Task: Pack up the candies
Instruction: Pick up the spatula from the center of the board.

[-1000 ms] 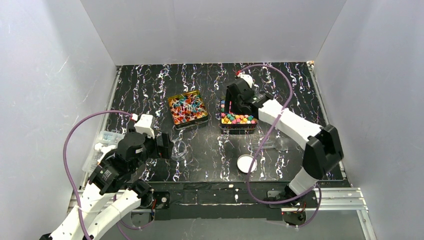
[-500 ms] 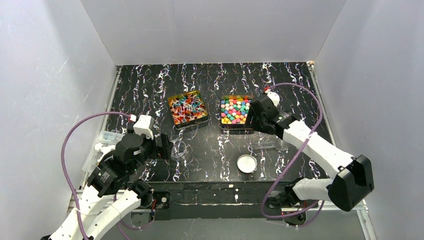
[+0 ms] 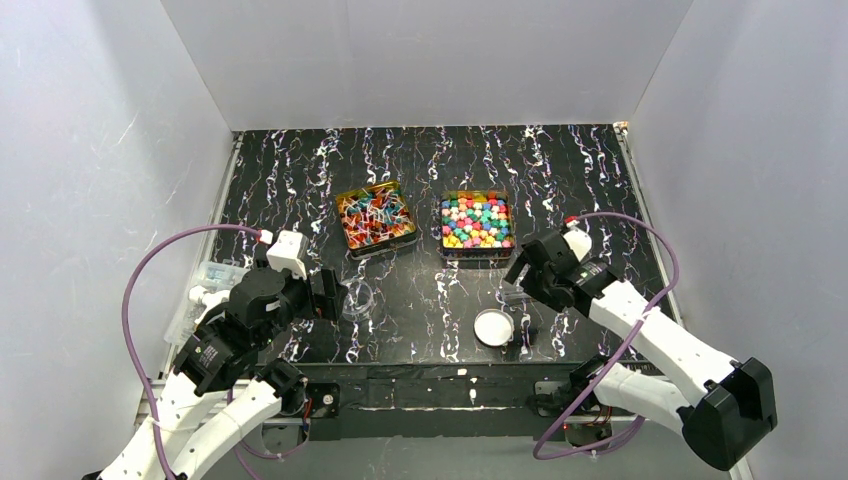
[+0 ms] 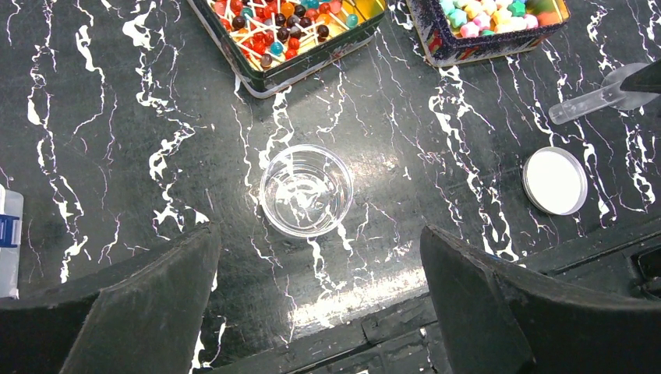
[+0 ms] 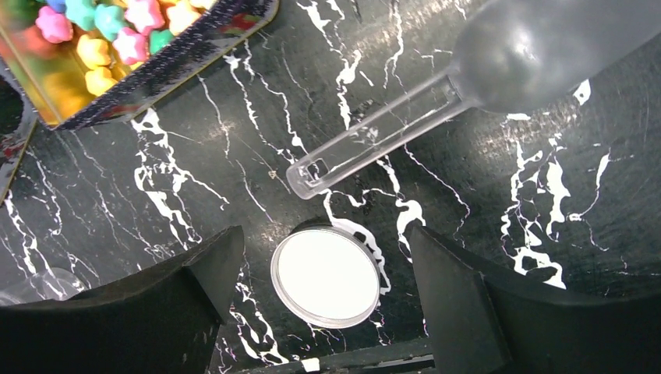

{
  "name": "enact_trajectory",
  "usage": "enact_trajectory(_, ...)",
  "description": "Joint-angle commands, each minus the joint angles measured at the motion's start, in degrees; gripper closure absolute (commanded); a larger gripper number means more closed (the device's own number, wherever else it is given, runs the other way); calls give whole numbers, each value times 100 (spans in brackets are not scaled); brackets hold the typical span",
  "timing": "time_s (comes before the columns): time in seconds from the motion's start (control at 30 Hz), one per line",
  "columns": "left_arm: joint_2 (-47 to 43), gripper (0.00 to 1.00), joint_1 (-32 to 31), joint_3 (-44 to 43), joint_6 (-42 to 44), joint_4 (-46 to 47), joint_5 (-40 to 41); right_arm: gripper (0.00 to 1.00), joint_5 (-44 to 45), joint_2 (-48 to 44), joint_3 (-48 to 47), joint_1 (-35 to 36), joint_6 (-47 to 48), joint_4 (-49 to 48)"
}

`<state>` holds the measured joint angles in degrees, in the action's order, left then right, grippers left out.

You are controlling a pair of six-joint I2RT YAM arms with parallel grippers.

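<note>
Candies [image 3: 476, 222]: heaped in two open square tins at the far middle of the table. Star-like pieces are held in the right tin [image 4: 483, 51], stick and twist-wrapped pieces in the left tin [image 4: 312, 66]. None is seen outside the tins.
Clear cup [image 4: 305, 189]: set upright and empty on the table, nearer than the left tin and apart from it.
Scoop [image 5: 374, 132]: clear plastic, laid flat between the right tin and the white lid [image 5: 325, 276]. Its handle end is turned toward the lid, near it but not touching.
Step in hand: judged to be the pick-up of the scoop by the right arm, so that candies can be ladled into the cup.
How it is done well: the handle is best taken near its middle, with the fingers set across its narrow width and lowered to either side before any closing. The lid should not be nudged, and the bowl should be kept level once lifted.
Right gripper [image 5: 325, 238]: spread wide, with nothing held or touched; it is poised above the lid and the handle end.
Left gripper [image 4: 319, 241]: spread wide and empty, poised over the near side of the cup; no contact is seen.
</note>
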<state>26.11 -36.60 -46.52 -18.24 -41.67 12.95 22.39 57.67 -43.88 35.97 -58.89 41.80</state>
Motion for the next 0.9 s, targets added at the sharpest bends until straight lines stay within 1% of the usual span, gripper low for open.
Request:
enact_trajectory(0.0, -44, 1, -13, -32, -22, -61, -20, 12, 237, -79, 201, -37, -816, -14)
enact_trajectory(0.2, -54, 1, -9, -24, -22, -61, -21, 14, 511, 78, 380, -50, -1454, -166)
enact_trajectory(0.37, -53, 1, -13, -24, -22, -61, -29, 15, 600, 187, 587, -88, -1867, -539)
enact_trajectory(0.63, -34, 1, -12, -24, -26, -61, -36, 19, 761, 595, 670, -190, -2192, -857)
enact_trajectory(0.87, -22, 1, -13, -24, -22, -62, -55, 22, 773, 1010, 611, -374, -2164, -1065)
